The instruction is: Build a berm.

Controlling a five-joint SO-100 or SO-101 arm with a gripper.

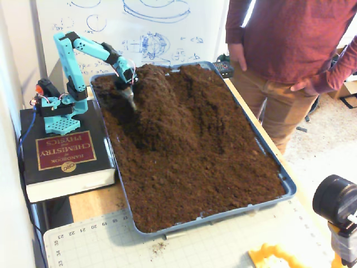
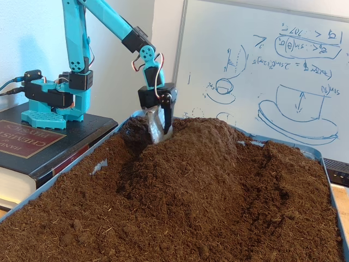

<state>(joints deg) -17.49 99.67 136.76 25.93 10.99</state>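
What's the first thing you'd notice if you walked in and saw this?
A big blue tray full of dark brown soil fills the table, with a heaped ridge, the berm, at its far end. A bright turquoise robot arm stands on a thick book left of the tray, its gripper digging into the ridge.

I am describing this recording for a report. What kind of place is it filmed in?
Probably a lab or office workshop. A whiteboard with hand-drawn sketches stands behind the blue soil tray, the small arm sits on a thick chemistry handbook, and a cutting mat covers the table.
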